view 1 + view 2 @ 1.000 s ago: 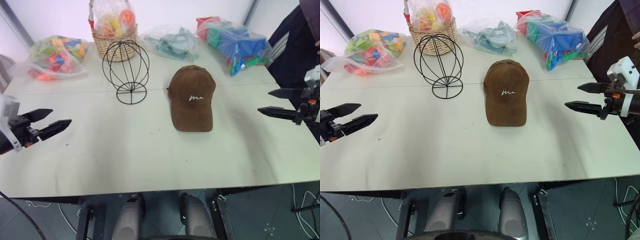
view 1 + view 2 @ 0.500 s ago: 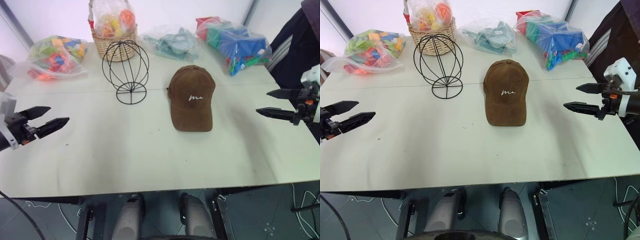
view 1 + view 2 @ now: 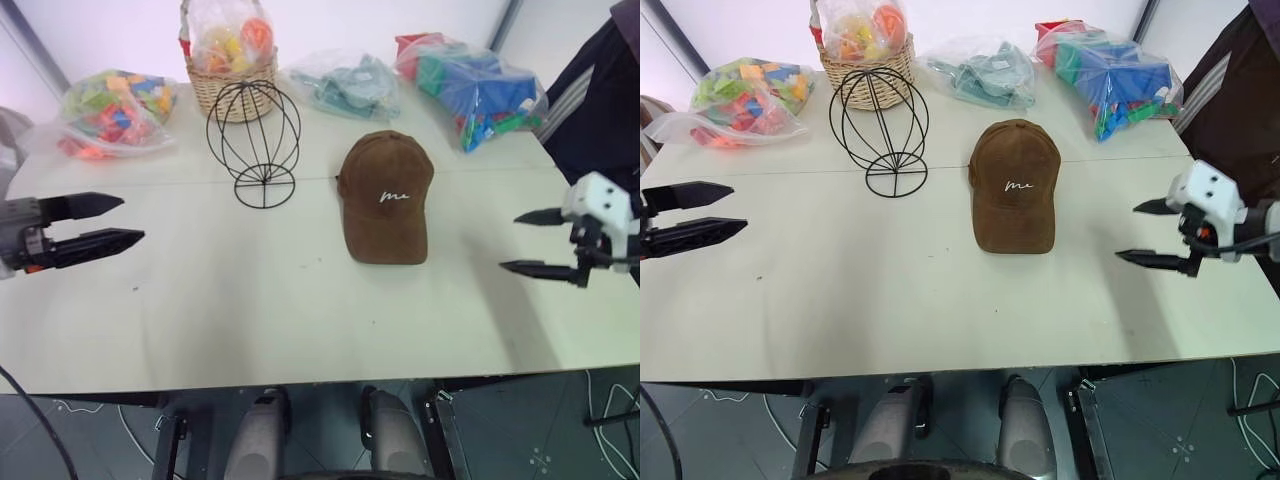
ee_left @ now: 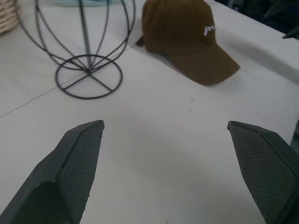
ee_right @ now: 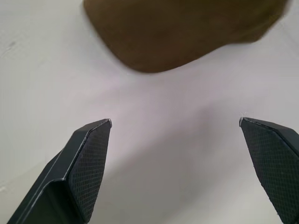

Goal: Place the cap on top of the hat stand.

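The brown suede-like baseball cap [image 3: 386,196], with a curved brim and small white cursive embroidery, lies flat on the white counter [image 3: 250,300], brim toward the robot. It sits between the two grippers, nearer the right one, and touches neither. The black thin-wire globe-shaped hat stand [image 3: 254,140] is upright on its round wire base just beside the cap, on the side of the left gripper, and carries nothing.

The left gripper [image 3: 130,220] hangs over the counter's left edge with its jaws released and spread wide, empty, pointing across the counter. In the left wrist view the stand's base [image 4: 88,77] and the cap [image 4: 184,32] both lie ahead of the spread black fingers [image 4: 77,163], well apart from them.

The right gripper [image 3: 1130,232] is over the counter's right side, its jaws likewise released and empty, pointing toward the cap. In the right wrist view the cap's brim [image 5: 182,32] lies just ahead of the gap between the fingers [image 5: 88,158], with bare counter between.

Beyond the stand stands a woven wicker basket [image 3: 232,85] holding a clear bag of coloured items. Three more clear plastic bags lie along the far edge: bright toy pieces [image 3: 115,105], grey-green items [image 3: 345,85] and blue and green blocks [image 3: 470,85]. A person's dark sleeve [image 3: 600,90] shows beyond the right gripper.
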Controlling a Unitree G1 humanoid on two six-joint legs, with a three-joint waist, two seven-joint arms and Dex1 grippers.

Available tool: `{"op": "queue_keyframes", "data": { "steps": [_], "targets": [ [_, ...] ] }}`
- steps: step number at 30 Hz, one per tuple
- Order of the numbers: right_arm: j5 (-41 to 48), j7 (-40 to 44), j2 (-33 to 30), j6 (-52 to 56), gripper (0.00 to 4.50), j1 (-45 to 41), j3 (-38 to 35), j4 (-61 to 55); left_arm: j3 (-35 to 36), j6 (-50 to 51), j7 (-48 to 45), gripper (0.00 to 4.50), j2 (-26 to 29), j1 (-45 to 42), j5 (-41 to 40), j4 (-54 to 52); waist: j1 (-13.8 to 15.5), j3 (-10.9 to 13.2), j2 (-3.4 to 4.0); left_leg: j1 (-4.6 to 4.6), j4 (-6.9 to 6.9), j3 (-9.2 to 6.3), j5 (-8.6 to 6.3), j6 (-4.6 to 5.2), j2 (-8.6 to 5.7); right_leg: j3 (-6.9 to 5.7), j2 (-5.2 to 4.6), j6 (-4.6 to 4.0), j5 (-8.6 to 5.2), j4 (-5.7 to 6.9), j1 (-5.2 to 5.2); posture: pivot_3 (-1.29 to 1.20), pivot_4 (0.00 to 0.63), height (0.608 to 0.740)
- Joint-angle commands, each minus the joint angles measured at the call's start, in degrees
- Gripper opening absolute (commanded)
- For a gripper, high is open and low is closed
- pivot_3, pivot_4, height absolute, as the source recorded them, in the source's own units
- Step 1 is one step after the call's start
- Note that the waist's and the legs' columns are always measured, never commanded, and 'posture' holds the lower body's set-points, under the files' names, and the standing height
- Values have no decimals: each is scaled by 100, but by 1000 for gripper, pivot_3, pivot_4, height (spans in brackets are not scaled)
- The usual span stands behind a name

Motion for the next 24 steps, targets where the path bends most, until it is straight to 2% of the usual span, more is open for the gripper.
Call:
{"op": "queue_keyframes", "data": {
  "steps": [1,8,13,16,19,24],
  "targets": [
    [203,-559,137,329,4500,64,-442,-1063,-135,-58,28,4438,78,-315,-47,-154,-21,0,0,4,2,2,0,0,3,0,0,0,0,0,0,0,150,740],
    [-379,-1594,935,-434,4500,671,-107,-2514,-586,-82,-71,4438,-86,-589,-48,-194,0,-4,-7,6,17,21,-4,-6,31,-9,8,1,-1,-16,3,0,150,740],
    [-1092,-2077,1515,-1296,4500,1167,709,-3191,-836,-255,-139,4438,-129,-702,152,110,6,-5,-9,2,27,25,-1,-1,33,-9,8,0,0,-20,6,0,150,740],
    [-1667,-2231,1598,-2093,4500,1180,1072,-2939,-880,-279,-121,4438,-169,-721,185,147,4,-5,-10,1,29,28,0,-1,33,-8,7,0,0,-21,6,0,150,740],
    [-2546,-2525,1639,-3245,4500,1019,1555,-2341,-836,-244,-72,4438,-224,-674,165,112,-5,-9,-17,1,37,29,-2,-4,38,-10,9,1,0,-26,7,0,150,740],
    [-3389,-3074,1726,-4617,4500,700,1933,-1217,-639,-152,65,4438,-308,-428,111,-73,-29,-10,-19,1,44,41,-8,-13,52,-21,9,1,0,-44,12,0,150,740]
  ]
}}
